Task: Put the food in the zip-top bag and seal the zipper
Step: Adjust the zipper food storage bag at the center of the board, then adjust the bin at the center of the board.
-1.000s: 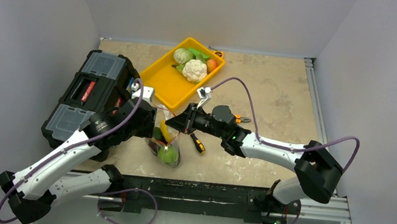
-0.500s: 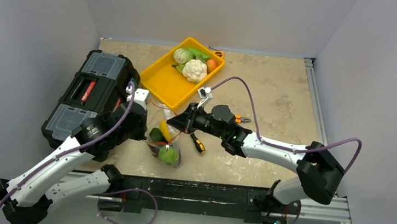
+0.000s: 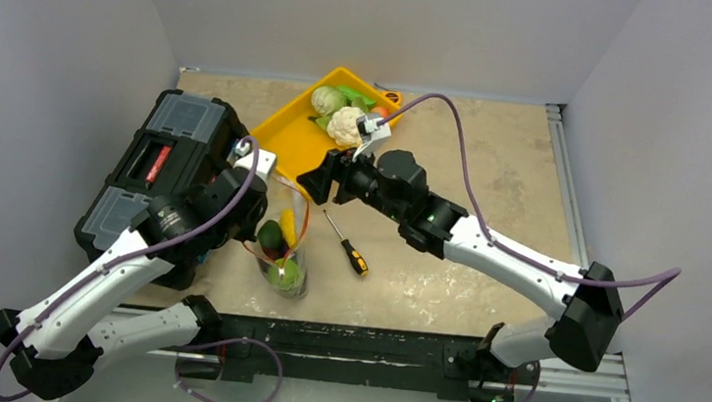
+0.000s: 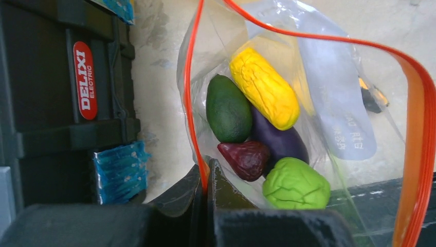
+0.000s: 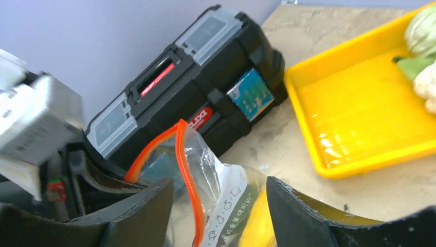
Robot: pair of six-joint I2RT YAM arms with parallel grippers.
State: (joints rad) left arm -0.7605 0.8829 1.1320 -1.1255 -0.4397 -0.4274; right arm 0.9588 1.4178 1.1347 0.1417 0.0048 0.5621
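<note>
Left gripper (image 4: 206,175) has clamped shut on the zipper (image 4: 191,92). Right gripper (image 5: 218,182) had the bag (image 4: 334,118) a second ago; now it's let go, jaws spread and empty, pulled back toward the far tray (image 3: 288,145). Bag hangs open just right of the toolbox (image 3: 163,168), with corn (image 4: 265,87), avocado (image 4: 229,109), eggplant (image 4: 280,144) and green pepper inside. Cauliflower (image 3: 344,126) and cabbage (image 3: 325,99) sit in the tray. Screwdriver (image 3: 346,244) lies right of the bag on the tan table (image 3: 494,155), with plain grey walls around.

Pale grey walls (image 3: 399,18) are closing in the mottled beige table (image 3: 523,168) on three sides, soft even light falling across it.
</note>
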